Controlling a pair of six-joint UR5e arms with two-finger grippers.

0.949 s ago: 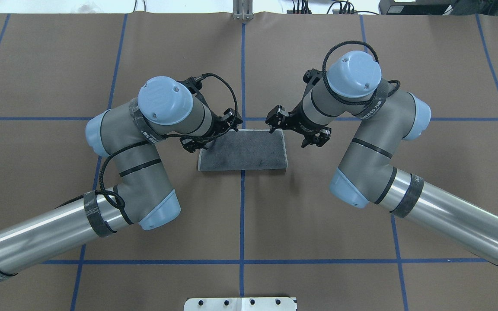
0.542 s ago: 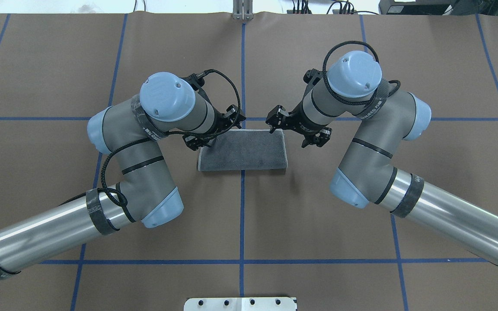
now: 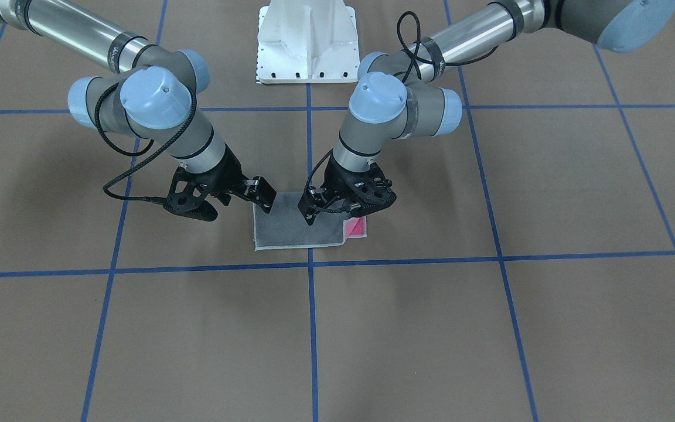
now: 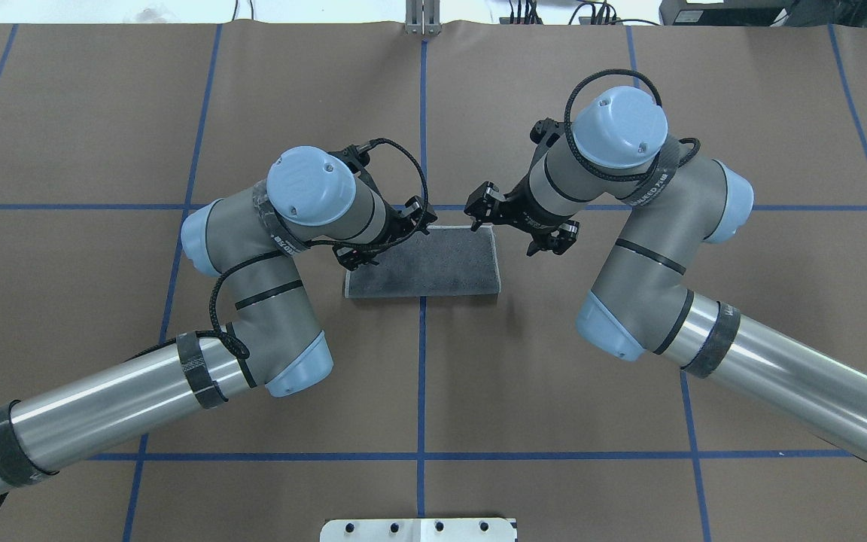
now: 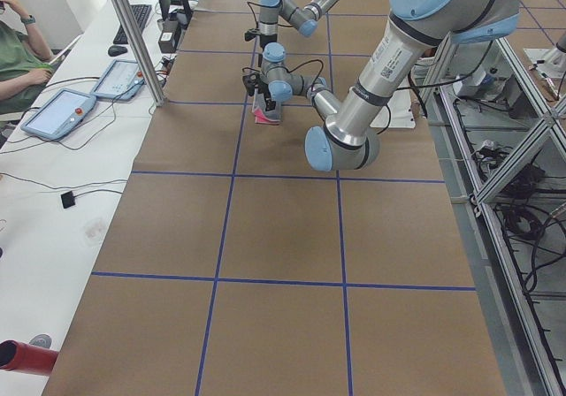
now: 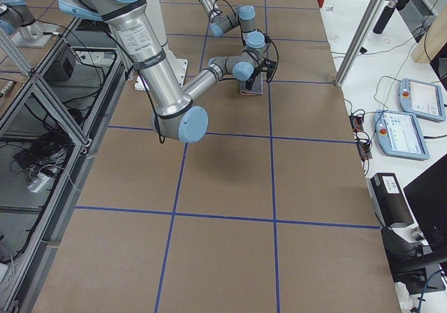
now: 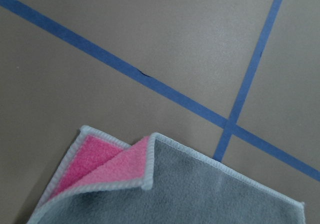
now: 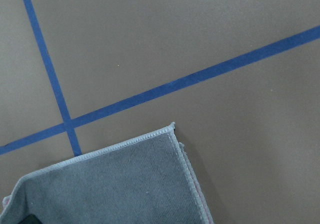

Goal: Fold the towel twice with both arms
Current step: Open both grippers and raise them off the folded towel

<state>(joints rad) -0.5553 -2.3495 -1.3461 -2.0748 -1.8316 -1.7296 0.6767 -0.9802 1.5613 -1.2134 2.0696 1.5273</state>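
Wide brown counter point(image 4: 102, 113) marked off in blue tape lines point(image 4: 422, 376), and both arms are bent in over the middle of it. The left arm point(image 4: 253, 248) and right arm point(image 4: 652, 226) face each other across one small target.

That target is the towel point(image 4: 433, 267), lying at the tape crossing as a flat grey rectangle, so by my read it is folded once with one fold to go. The left tool point(image 3: 346, 202) sits over the towel's left end. The right tool point(image 4: 512, 222) is at the far right corner. No fingers show in either wrist view, but both tools' jaws stand wide open, and neither has cloth.

Now the small detail. At the far left corner the top layer is peeled back into a pink flap point(image 7: 100, 161), with the lower layer showing beneath it.

There's the danger. If the left tool carries only that top layer, the first fold opens up. If the curl gets pressed under, the edges end up crooked. The cloth is light, so a sideways drag could slide the whole towel. And the tools are near each other, so a clash is possible.
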